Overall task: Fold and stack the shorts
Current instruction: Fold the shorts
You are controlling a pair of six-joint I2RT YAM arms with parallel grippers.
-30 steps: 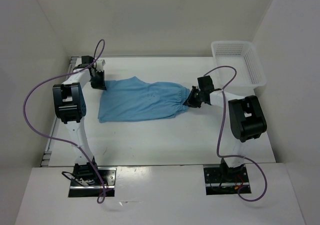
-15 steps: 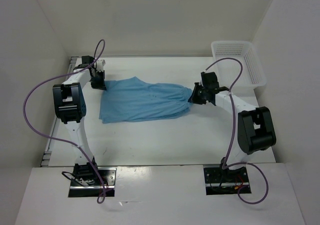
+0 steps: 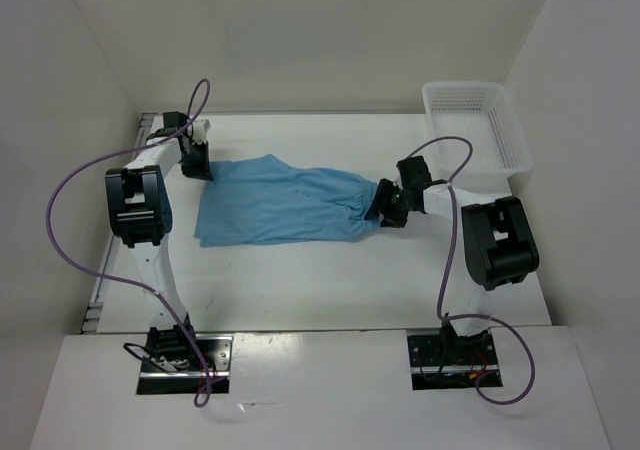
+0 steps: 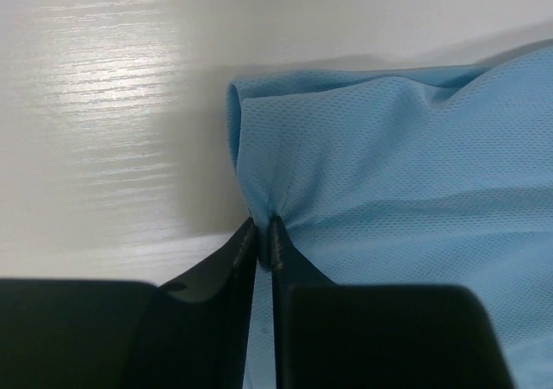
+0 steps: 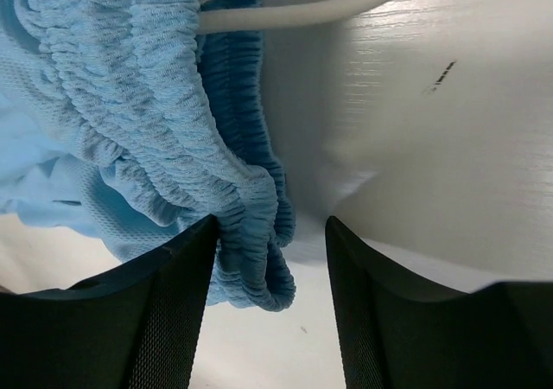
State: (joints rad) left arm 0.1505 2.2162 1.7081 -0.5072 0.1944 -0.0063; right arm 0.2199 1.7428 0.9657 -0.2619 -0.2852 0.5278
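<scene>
The light blue shorts (image 3: 280,202) lie spread flat on the white table, with the hem end to the left and the gathered waistband to the right. My left gripper (image 3: 197,166) is at their far left corner and is shut on a pinch of the shorts' fabric (image 4: 363,173), its tips meeting there (image 4: 263,226). My right gripper (image 3: 386,206) is at the waistband end and open. The bunched elastic waistband (image 5: 216,173) lies between its fingers against the left finger (image 5: 164,311). The white drawstring (image 5: 302,10) loops just beyond.
A white plastic mesh basket (image 3: 478,128) stands at the back right corner. White walls close in the table on the left, back and right. Purple cables loop over both arms.
My right arm stretched out and then drew back in, and its gripper now sits slightly lower at the waistband. The shorts shifted slightly right and then back left. The left gripper has not moved.
</scene>
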